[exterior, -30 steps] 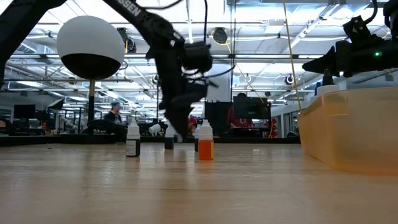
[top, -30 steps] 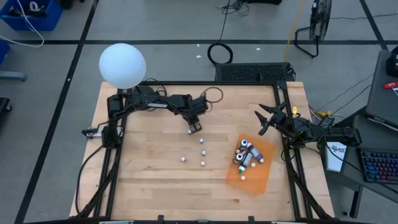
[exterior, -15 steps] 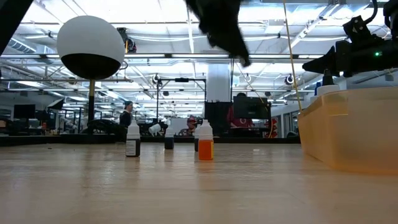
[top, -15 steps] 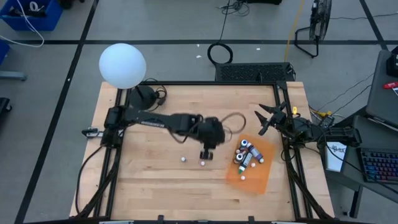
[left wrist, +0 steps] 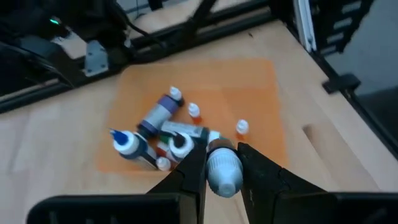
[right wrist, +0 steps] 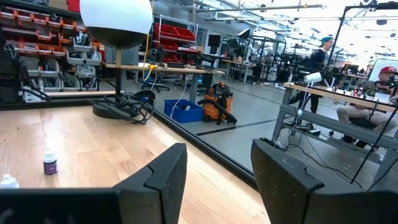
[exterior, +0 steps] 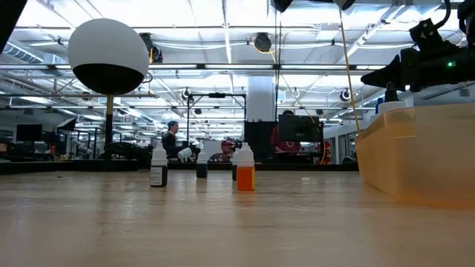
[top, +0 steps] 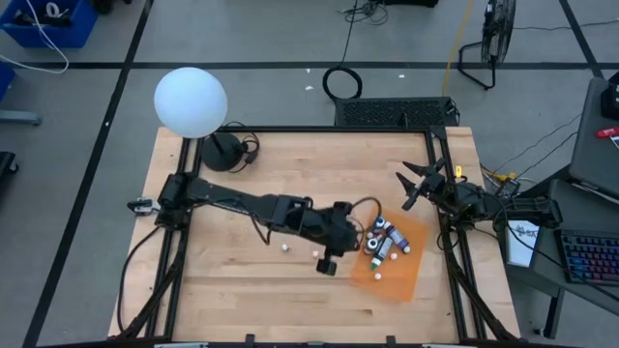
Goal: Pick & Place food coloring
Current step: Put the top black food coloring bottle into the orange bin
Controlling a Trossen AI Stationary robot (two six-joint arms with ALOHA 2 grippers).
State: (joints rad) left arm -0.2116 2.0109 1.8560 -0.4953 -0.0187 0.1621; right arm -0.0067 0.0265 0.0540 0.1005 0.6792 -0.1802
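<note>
At the table's [top: 222, 290] centre, toward 4 o'clock, the left hand [top: 329, 262] hangs above the wood just beside the orange bin's [top: 398, 275] 9 o'clock edge. Left wrist view: its fingers [left wrist: 189, 177] are closed most of the way round a small bottle [left wrist: 223, 174] with a pale cap, pinched on both sides, cap end toward the camera. Past the bottle the bin stands on the table [left wrist: 56, 137].

In the bin a cluster of bottles [top: 381, 238] sits at its 10 o'clock part, several lying on their sides and touching. Wrist view of the cluster [left wrist: 158, 134]: one purple-bodied, one blue-topped, one with a green band, plus two tiny orange-bodied ones standing apart toward the bin's middle. One of these two stands near 6 o'clock of the cluster.

Outside the bin, loose bottles on bare wood: one [top: 286, 247] at 9 o'clock of the left hand, another [top: 316, 253] just beside that hand. Low view shows four standing bottles, dark one [exterior: 158, 167], small dark one [exterior: 202, 167], orange one [exterior: 246, 171], one partly behind the orange one.

Right hand [top: 416, 186] waits at the table's 2 o'clock edge, fingers [right wrist: 157, 180] part open, nothing held. White globe lamp [top: 191, 101] at the 10 o'clock corner.
</note>
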